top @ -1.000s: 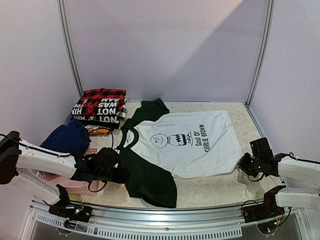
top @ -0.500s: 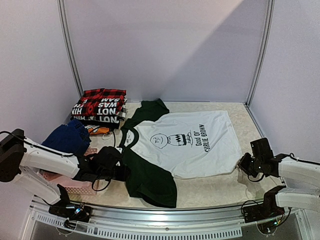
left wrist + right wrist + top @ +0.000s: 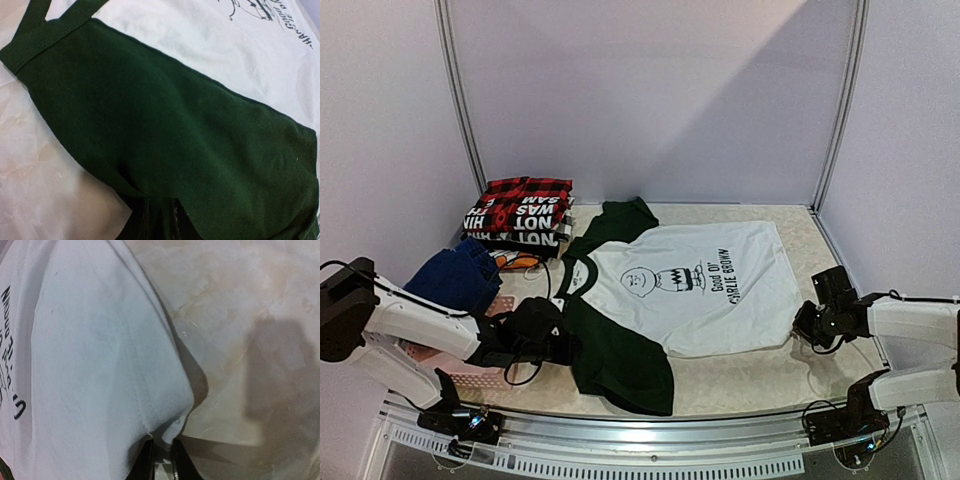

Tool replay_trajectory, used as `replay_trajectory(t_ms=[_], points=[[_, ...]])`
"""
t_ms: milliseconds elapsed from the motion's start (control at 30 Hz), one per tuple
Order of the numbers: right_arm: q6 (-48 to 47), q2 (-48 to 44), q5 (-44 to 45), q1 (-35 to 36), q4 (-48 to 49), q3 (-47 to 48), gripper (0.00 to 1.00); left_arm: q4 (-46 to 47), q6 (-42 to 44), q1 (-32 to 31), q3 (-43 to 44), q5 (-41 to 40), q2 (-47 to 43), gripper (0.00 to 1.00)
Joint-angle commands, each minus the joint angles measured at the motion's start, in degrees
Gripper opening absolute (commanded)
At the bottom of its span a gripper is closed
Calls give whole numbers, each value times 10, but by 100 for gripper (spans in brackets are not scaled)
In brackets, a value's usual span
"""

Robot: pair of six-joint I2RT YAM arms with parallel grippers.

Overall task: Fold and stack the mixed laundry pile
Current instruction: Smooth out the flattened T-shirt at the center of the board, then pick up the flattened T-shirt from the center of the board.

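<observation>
A white T-shirt (image 3: 700, 285) with black print and dark green sleeves lies spread flat on the table. My left gripper (image 3: 568, 347) is shut on the edge of the near dark green sleeve (image 3: 175, 140). In the left wrist view the cloth bunches between the fingertips of the left gripper (image 3: 160, 220). My right gripper (image 3: 800, 330) is shut on the shirt's near right hem corner. The right wrist view shows the white hem (image 3: 100, 365) pinched and slightly lifted between the jaws of the right gripper (image 3: 160, 456). The rest of the mixed laundry pile, blue and navy pieces (image 3: 455, 275), sits in the basket.
A folded stack (image 3: 520, 215) with a red-and-black plaid shirt on top stands at the back left. The pink lattice basket (image 3: 470, 368) is at the near left, beside my left arm. Metal frame posts and lilac walls close in the table.
My left gripper has closed on the green sleeve edge after shifting slightly right. My right gripper has tightened on the hem corner and edged a little away from me.
</observation>
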Motion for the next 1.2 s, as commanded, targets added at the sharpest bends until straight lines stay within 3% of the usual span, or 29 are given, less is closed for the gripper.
replay_trajectory(t_ms=[0,67,233,533,833,867,900,1000,1167], points=[[-17,18,7,-3,-13,16,6,38,9,10,-9,12,21,13],[-20,18,10,-3,-16,17,0,46,13,11,-7,20,27,0],[-24,10,36,-3,-53,30,0,41,16,15,-8,10,9,0],[-15,-113,113,-26,-163,45,0,-68,11,26,-14,-38,-107,0],[-8,-142,150,-32,-190,35,0,-67,-3,26,-20,-29,-108,0],[-7,-146,151,-32,-190,36,2,-65,-5,26,-20,-27,-107,0],[-9,-146,152,-34,-191,40,10,-62,-7,26,-22,-19,-107,0],[-21,-150,146,-33,-199,48,35,-61,-8,26,-24,-3,-115,14],[-51,-184,120,-34,-231,66,50,-150,5,5,-5,-8,-165,49]])
